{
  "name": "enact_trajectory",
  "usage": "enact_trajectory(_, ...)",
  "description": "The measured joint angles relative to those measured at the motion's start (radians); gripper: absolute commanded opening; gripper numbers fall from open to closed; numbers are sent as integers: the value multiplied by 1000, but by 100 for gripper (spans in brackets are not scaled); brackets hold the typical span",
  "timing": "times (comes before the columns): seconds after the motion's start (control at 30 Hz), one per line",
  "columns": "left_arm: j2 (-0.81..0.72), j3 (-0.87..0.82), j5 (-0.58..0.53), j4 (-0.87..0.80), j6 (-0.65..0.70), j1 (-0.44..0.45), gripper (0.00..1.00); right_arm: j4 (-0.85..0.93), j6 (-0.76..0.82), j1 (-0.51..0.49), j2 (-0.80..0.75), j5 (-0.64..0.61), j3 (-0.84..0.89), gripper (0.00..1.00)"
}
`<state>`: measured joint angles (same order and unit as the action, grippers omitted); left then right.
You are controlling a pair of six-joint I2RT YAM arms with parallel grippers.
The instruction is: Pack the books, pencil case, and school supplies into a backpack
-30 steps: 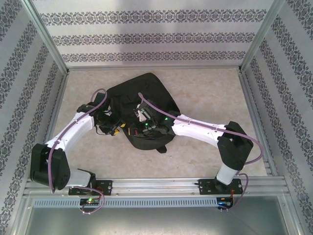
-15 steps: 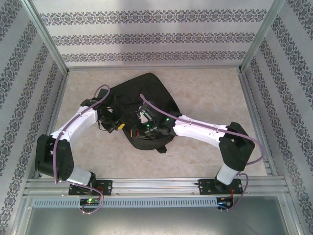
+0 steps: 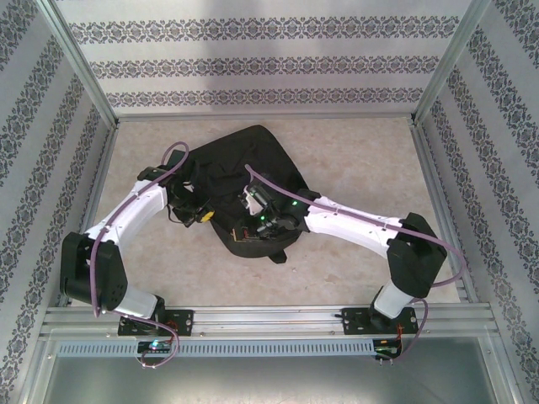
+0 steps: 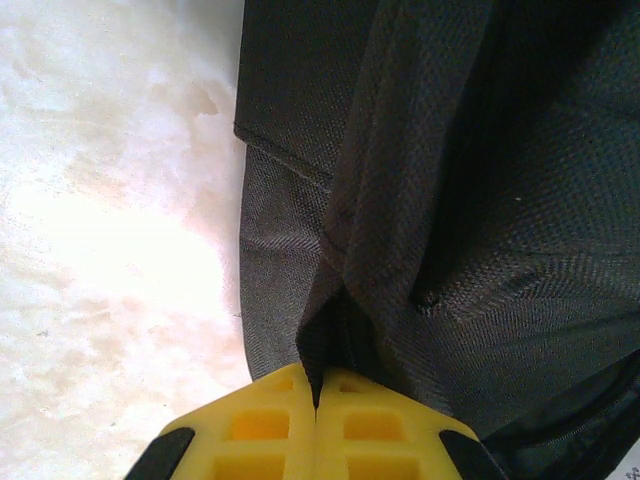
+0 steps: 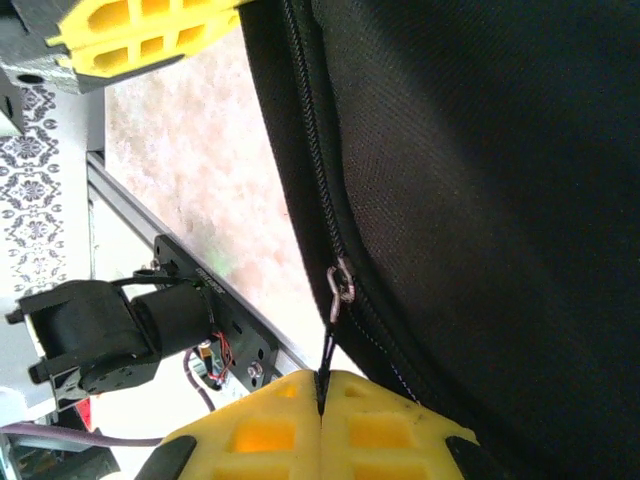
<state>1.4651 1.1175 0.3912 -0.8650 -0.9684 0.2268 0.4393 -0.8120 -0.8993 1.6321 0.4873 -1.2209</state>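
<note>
Black backpack (image 3: 261, 151), yellow left end effector (image 4: 316, 388), mottled beige table (image 3: 354, 168)

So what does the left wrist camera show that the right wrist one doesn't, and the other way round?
Left wrist camera: the left gripper, shut, pinching a fold of fabric. Right wrist camera: the right gripper shut on the zip pull, with the zipper track running above it, plus a metal rail and patterned wall. Shared: the black backpack, the pale table, and a yellow gripper closed on the bag.
</note>
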Motion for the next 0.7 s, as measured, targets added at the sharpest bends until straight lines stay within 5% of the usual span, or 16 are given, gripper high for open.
enact_trajectory(0.7,-21,-1,-15,-16,39,-19,0,224,207,54,-72,65,19,0)
